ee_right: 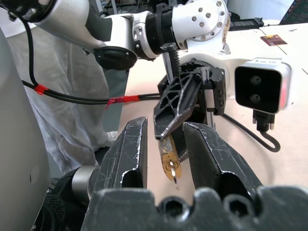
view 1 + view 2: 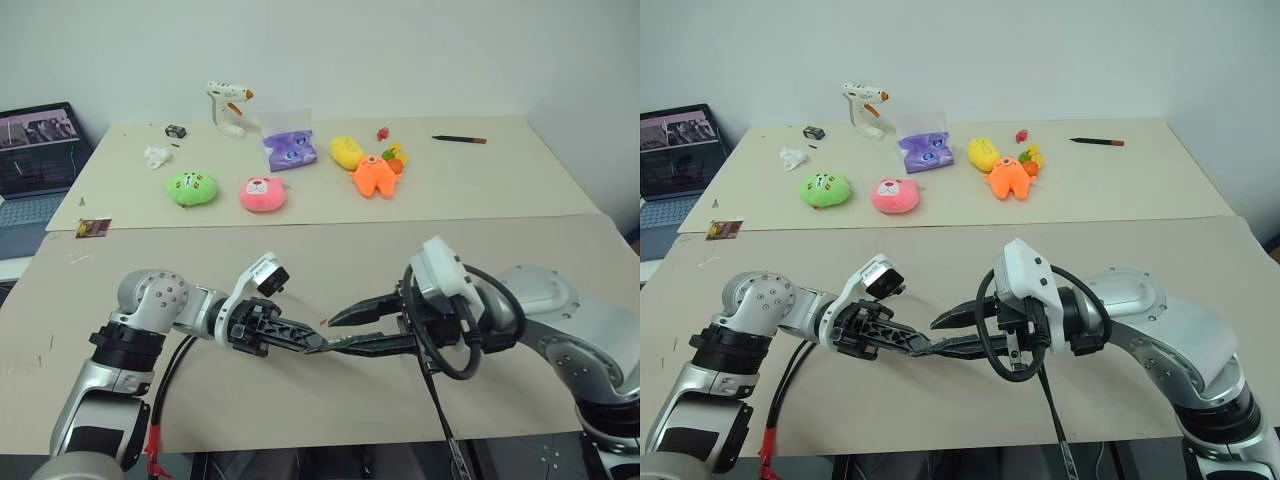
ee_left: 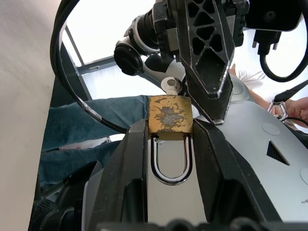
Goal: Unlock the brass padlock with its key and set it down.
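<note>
My left gripper (image 3: 171, 127) is shut on the brass padlock (image 3: 170, 118) and holds it level above the near table (image 2: 330, 250). The worn brass body sits between the fingertips, and the silvery shackle (image 3: 172, 166) points back toward the wrist. The key (image 3: 171, 85) sticks out of the padlock's far end; in the right wrist view the key (image 1: 170, 167) hangs between my right gripper's two fingers. My right gripper (image 2: 333, 333) faces the left one tip to tip. It is open, with one finger on each side of the key and a gap showing on both sides.
On the far table lie a green plush (image 2: 191, 188), a pink plush (image 2: 263, 194), an orange plush (image 2: 373, 177), a yellow toy (image 2: 347, 152), a purple bag (image 2: 290, 150), a glue gun (image 2: 228, 106) and a pen (image 2: 459, 139). A laptop (image 2: 40, 150) stands at the far left.
</note>
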`<state>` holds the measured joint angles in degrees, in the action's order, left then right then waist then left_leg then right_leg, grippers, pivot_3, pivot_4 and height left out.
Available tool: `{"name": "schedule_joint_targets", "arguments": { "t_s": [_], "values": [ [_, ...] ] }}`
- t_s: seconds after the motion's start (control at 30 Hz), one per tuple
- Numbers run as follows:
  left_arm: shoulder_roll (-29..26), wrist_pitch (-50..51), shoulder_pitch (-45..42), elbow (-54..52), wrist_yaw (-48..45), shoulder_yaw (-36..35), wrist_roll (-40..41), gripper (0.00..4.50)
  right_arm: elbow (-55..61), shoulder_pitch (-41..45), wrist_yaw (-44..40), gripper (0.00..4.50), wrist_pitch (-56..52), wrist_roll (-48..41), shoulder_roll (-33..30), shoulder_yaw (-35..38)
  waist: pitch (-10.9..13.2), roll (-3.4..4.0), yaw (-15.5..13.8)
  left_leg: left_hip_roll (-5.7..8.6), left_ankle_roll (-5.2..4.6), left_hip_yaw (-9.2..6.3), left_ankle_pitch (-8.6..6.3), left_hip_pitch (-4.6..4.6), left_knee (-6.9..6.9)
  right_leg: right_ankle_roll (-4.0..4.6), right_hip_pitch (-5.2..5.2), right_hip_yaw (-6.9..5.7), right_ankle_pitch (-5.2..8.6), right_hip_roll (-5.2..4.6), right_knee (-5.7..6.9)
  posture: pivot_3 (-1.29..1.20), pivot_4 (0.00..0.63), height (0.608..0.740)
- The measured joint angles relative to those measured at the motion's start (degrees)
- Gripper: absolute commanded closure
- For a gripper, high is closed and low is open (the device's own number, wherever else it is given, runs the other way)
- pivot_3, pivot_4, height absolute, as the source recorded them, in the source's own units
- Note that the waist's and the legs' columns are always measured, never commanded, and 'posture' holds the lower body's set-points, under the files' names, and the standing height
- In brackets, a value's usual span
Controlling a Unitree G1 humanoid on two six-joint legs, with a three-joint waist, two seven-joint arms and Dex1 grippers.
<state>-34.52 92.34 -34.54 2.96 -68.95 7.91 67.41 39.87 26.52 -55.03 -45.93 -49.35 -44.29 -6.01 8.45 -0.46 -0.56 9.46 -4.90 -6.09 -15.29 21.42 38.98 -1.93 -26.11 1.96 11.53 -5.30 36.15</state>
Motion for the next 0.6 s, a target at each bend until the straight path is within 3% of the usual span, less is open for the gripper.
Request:
{"name": "schedule_joint_targets", "arguments": {
  "t_s": [0.6],
  "values": [
    [0.01,0.0,-0.78,0.12,0.23,0.03,0.16,3.68,0.17,-5.02,-1.96,2.93,4.21,6.29,-0.2,-2.48,0.0,0.0,0.01,0.0,0.0,0.01,0.0,0.0,0.0,0.0,0.0,-0.08,0.0,0.0,0.01,0.0,0.15,0.74]
  ]
}}
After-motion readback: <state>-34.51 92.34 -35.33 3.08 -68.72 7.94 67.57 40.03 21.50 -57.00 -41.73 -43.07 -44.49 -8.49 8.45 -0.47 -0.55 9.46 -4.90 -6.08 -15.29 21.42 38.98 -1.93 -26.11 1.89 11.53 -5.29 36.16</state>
